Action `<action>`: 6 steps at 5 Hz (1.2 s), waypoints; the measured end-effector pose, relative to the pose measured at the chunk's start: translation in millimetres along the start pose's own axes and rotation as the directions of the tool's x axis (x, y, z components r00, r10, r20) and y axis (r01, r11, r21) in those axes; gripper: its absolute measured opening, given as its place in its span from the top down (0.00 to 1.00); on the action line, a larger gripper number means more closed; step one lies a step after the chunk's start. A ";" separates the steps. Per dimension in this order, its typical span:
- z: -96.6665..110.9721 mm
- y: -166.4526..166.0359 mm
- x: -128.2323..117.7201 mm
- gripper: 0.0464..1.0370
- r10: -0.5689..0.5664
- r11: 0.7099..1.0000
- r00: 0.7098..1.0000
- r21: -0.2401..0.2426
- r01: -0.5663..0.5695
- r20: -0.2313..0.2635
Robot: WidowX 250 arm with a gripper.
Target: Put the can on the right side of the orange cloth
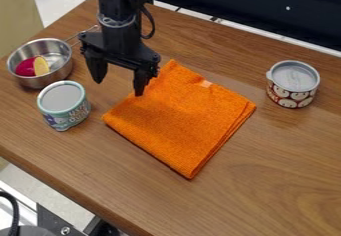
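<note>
One off-centre approach could topple the teal can (64,104), which stands left of the orange cloth (181,121) near the metal pot (44,82), if your wide-spread jaws clip it on one side.

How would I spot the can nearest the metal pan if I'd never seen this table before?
On the wooden table, find the folded orange cloth, then look left toward the metal pan. Just below the pan stands a short can with a pale green band around its silvery top. The other can, right of the cloth, is red and white instead.
</note>
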State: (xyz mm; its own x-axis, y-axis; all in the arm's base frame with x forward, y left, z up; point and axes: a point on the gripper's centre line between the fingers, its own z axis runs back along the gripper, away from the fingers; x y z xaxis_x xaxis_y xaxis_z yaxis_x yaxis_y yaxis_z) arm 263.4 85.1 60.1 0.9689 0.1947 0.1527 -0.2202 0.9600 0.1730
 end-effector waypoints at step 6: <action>36.2 -127.0 97.5 0.04 -0.188 0.957 0.977 -0.204 0.205 0.100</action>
State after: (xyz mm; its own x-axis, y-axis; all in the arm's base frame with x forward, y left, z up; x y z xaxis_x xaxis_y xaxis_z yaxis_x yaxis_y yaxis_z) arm 381.7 -25.2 88.3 0.9769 -0.0108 0.2134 0.0113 0.9999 -0.0013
